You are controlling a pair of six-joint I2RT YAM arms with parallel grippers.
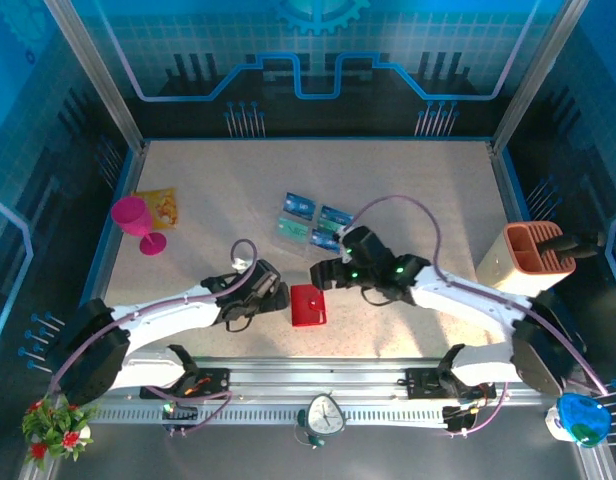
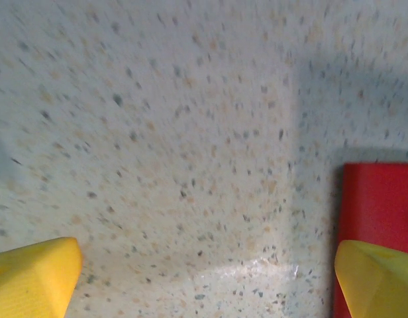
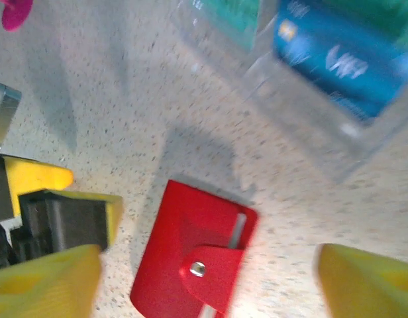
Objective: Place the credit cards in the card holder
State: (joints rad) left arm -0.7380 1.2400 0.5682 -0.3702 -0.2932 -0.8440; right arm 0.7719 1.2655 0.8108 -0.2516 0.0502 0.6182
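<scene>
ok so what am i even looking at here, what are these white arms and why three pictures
These are two robot arms bolted at the near edge of a table. The wide picture looks down from above and behind them. The other two come from a camera on each wrist, so the yellow shapes at the bottom are that arm's own fingers. The left gripper and right gripper stand open, holding nothing, either side of a red card holder lying flat. Beyond it lie blue and green cards. Farther out sit a pink goblet, a yellow packet and an orange organizer.
</scene>
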